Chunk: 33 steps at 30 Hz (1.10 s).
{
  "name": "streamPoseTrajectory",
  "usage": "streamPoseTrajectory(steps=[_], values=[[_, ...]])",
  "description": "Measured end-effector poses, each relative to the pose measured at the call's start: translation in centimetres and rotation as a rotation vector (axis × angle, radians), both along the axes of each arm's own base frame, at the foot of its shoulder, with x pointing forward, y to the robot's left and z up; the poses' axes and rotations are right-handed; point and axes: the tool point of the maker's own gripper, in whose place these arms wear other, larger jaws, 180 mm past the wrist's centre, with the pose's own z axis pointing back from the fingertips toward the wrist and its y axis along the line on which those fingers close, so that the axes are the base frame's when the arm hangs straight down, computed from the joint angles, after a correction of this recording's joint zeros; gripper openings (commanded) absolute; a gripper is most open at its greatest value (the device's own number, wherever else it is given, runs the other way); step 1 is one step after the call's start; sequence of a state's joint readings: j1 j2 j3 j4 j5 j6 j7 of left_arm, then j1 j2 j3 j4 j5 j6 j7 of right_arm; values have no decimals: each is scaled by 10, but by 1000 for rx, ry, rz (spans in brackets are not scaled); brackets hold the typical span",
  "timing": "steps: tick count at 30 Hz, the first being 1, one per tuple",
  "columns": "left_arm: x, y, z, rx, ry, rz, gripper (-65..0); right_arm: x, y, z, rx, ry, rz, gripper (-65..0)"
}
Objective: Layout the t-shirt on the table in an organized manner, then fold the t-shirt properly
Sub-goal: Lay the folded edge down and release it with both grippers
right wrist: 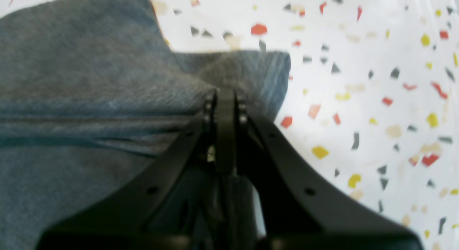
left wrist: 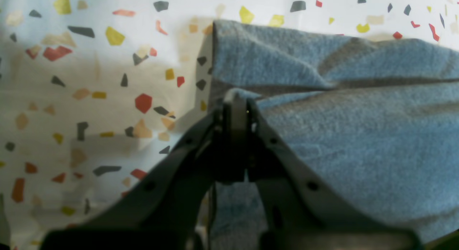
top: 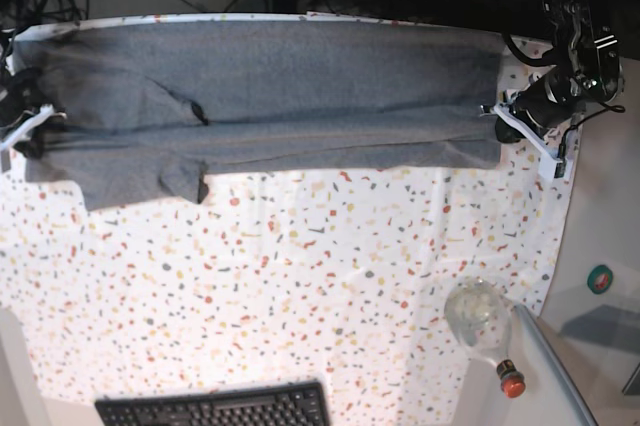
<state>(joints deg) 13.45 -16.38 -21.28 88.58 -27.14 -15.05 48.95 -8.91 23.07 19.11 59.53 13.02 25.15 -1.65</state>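
White terrazzo-flecked surface [top: 300,276], heather-grey cotton t-shirt [top: 270,96] stretched along twelve o'clock.
Left gripper [left wrist: 236,99] pinches its three o'clock end; right gripper [right wrist: 225,94] clamps the nine o'clock end.

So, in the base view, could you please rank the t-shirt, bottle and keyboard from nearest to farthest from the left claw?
1. t-shirt: pinched at its edge by the left claw.
2. bottle: below it, near the table's right edge.
3. keyboard: far bottom edge, centre-left.
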Motion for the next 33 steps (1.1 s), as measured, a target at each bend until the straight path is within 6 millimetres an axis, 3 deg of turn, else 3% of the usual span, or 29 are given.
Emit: streamPoseTrajectory(steps=[6, 11, 17, 20, 26, 33], values=[[3, -5, 15, 18, -41, -27, -650, 0, 1, -1, 1, 1, 1, -650], [-14, -6, 2, 8, 51, -29, -650, -1, 1, 0, 0, 1, 4, -650], [-12, -5, 3, 12, 47, -29, -650, -12, 2, -6, 2, 27, 3, -650], [-13, -4, 1, 12, 53, -27, -650, -21, 12, -11, 13, 53, 7, -650], [-29, 1, -22, -10, 128, 4, -650, -18, 18, -10, 18, 54, 12, -650], [-28, 1, -22, -10, 121, 6, -650, -22, 22, -13, 23, 81, 14, -650]])
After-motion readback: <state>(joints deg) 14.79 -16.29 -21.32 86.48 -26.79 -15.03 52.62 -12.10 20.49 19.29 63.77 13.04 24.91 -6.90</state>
